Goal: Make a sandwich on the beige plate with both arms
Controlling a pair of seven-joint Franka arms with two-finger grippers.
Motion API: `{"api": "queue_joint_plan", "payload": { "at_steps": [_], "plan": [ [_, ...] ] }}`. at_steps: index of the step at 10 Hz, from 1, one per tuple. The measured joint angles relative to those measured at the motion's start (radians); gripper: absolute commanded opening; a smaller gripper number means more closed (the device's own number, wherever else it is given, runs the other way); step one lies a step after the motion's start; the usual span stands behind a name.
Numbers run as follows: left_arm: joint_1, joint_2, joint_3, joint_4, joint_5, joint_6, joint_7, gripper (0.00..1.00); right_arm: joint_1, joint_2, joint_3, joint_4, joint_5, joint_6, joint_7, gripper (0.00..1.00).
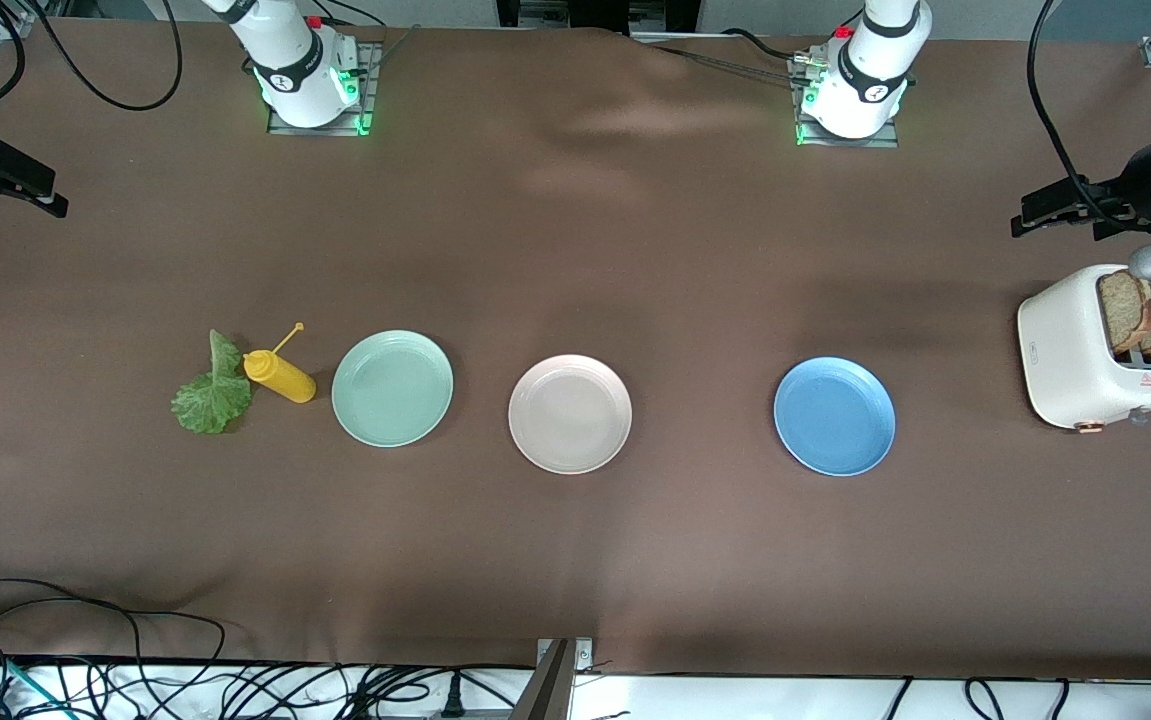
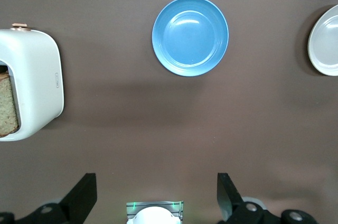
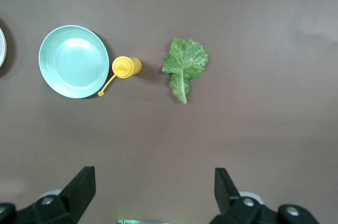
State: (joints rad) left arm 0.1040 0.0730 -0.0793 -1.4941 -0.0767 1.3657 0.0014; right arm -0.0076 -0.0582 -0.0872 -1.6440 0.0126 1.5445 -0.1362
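Front view: three plates (image 1: 570, 413), two bread slices (image 1: 1145, 312)

No legible text anywhere.

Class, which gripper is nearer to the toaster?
Left. The left gripper hangs open high over the table, off to the side of the toaster; the right gripper hangs open at the right arm's end of the table.

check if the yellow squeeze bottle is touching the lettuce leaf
Apart. The right wrist view shows a strip of bare brown table between the yellow squeeze bottle and the lettuce leaf.
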Motion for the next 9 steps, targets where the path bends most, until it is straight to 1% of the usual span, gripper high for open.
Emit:
{"api": "queue_joint_plan", "payload": {
  "at_steps": [9],
  "plan": [
    [0.000,-0.005,-0.009,0.000,0.014,0.001,0.000,1.00,-0.002,0.005,-0.003,0.000,0.000,0.000,0.007,1.00]
  ]
}}
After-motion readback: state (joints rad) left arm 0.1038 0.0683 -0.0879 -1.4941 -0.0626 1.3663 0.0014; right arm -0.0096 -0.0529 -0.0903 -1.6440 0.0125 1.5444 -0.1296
